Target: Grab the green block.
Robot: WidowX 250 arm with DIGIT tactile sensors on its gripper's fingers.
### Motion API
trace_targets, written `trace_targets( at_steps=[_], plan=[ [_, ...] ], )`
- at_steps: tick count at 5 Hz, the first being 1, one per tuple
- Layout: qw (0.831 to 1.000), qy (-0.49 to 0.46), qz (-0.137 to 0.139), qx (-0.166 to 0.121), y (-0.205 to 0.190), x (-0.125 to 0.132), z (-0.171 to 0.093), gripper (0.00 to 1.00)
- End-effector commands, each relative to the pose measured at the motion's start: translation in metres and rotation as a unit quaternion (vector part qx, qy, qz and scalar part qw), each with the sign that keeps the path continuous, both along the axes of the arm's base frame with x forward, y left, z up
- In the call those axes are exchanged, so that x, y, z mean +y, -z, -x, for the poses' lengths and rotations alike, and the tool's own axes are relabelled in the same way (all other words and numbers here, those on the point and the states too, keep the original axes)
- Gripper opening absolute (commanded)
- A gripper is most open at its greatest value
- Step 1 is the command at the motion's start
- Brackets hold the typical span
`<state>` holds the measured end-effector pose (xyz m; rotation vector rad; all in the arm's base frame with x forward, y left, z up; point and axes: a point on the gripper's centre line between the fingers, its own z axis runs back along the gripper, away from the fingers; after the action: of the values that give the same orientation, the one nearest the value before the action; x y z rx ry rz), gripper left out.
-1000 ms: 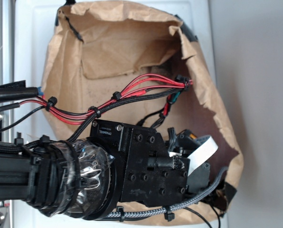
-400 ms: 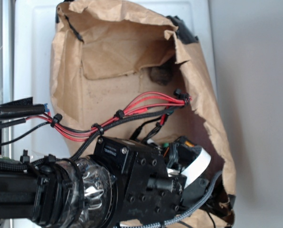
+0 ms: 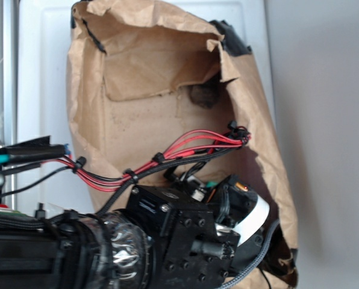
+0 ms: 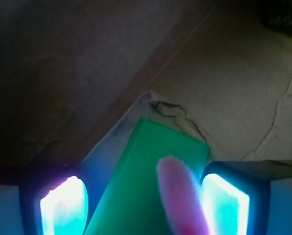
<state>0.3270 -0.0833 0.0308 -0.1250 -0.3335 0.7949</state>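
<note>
Green block [image 4: 146,181] lies between end effector [image 4: 146,208] pads, seemingly untouched

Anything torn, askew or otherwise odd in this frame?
Yes. The paper bag is ragged and torn along its right edge, and its floor shows cracks. In the wrist view a pink fuzzy strip lies across the green block, between the fingers.
</note>
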Motion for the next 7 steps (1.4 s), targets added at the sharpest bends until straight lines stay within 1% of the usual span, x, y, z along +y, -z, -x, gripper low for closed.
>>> trace_targets(
  at_steps=[1, 2, 3, 4, 5, 6, 7],
  plan=[
    [0.999, 0.033, -0.021, -0.033, 0.003, -0.020, 0.000, 0.77],
    [0.997, 0.036, -0.035, -0.052, 0.003, -0.019, 0.005, 0.00],
    [0.996, 0.034, -0.045, -0.064, 0.000, -0.018, 0.010, 0.00],
    [0.996, 0.029, -0.053, -0.071, -0.004, -0.011, 0.012, 0.00],
    [0.997, 0.005, -0.035, -0.065, -0.029, 0.012, 0.014, 0.00],
    [0.998, -0.016, 0.024, -0.063, -0.076, 0.042, 0.020, 0.00],
    [0.995, -0.042, 0.058, -0.072, -0.109, 0.076, 0.012, 0.00]
  ],
)
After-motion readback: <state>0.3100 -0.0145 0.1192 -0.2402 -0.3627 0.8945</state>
